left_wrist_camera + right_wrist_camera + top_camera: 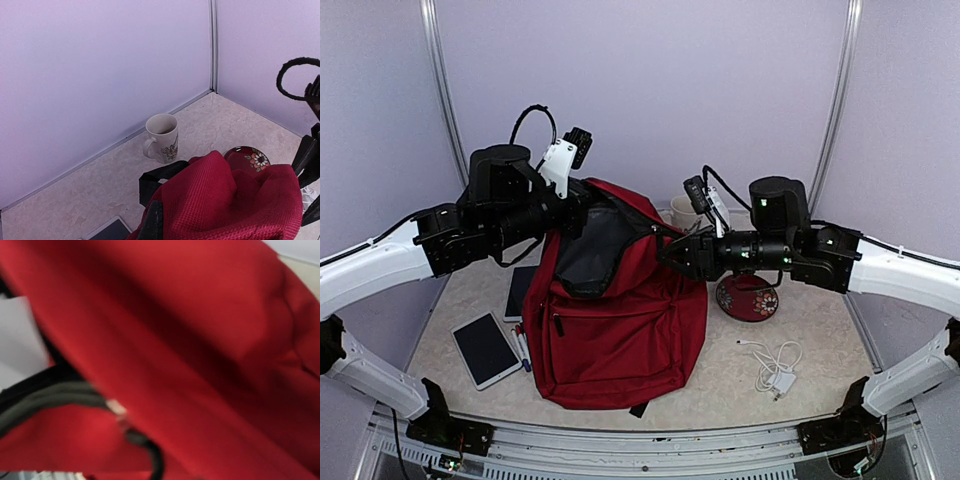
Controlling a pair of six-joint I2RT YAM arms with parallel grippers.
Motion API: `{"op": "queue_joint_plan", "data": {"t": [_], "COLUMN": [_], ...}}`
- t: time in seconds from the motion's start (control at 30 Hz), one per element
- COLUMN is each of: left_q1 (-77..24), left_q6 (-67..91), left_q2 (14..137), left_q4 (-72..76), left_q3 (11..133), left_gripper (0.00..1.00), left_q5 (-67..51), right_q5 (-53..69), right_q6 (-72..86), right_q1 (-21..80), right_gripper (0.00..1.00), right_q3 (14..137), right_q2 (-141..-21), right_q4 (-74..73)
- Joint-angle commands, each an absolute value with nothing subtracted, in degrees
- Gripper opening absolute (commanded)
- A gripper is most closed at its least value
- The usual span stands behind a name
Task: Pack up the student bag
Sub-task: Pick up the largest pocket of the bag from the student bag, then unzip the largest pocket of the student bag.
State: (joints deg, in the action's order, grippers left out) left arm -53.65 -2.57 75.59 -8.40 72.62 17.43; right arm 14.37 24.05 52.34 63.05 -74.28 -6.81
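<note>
Student bag (pixel 620 320) stands centre frame on the tabletop (pixel 740 385), mouth propped open, dark lining showing. Left gripper (pixel 577 214) at the upper-left rim, jaws closed on the fabric. Right gripper (pixel 668 250) against the right rim; wrist view blurred, but its jaws stand part open. Tablet (pixel 485 348) lies lower left, unpacked. Judgement: hold the left rim high and taut, mouth wide, then load flat items first.

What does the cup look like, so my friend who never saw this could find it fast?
Start at the big red backpack in the middle of the table. Just behind its top, left of the dark red flowered plate, stands the cup. It is the only cream-white thing with a handle and a little drawing on its side.
</note>
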Motion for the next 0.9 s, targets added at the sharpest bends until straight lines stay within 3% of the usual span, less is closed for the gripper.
{"op": "queue_joint_plan", "data": {"t": [0.0, 0.23, 0.33, 0.47, 0.67, 0.87], "left_q1": [-54.4, -55.0, -55.4, -55.5, -53.0, -48.7], "left_q6": [-2.5, -3.3, -3.7, -3.7, -2.1, 0.8], "left_q2": [74.1, 74.4, 74.4, 74.3, 72.2, 69.1], "left_q4": [-4.2, -3.7, -3.5, -3.4, -3.5, -2.2], "left_q3": [73.2, 73.6, 73.5, 73.4, 72.0, 69.8], "left_gripper": [0.00, 0.00, 0.00, 0.00, 0.00, 0.00], "left_q5": [18.1, 17.4, 17.0, 17.0, 19.5, 15.8], "right_q5": [7.5, 9.0, 8.1, 7.4, 9.6, 14.2], "right_q6": [23.8, 23.9, 23.7, 23.5, 25.8, 24.8], "right_q1": [52.6, 52.6, 52.6, 52.4, 45.7, 35.7], "right_gripper": [0.49, 0.38, 0.25, 0.00, 0.00, 0.00], "right_q3": [65.7, 66.7, 67.2, 67.4, 61.7, 48.5], "right_q2": [-76.4, -79.0, -78.8, -78.5, -73.4, -67.6], "right_q4": [-4.2, -0.4, -0.2, -0.9, -4.9, -9.3]}}
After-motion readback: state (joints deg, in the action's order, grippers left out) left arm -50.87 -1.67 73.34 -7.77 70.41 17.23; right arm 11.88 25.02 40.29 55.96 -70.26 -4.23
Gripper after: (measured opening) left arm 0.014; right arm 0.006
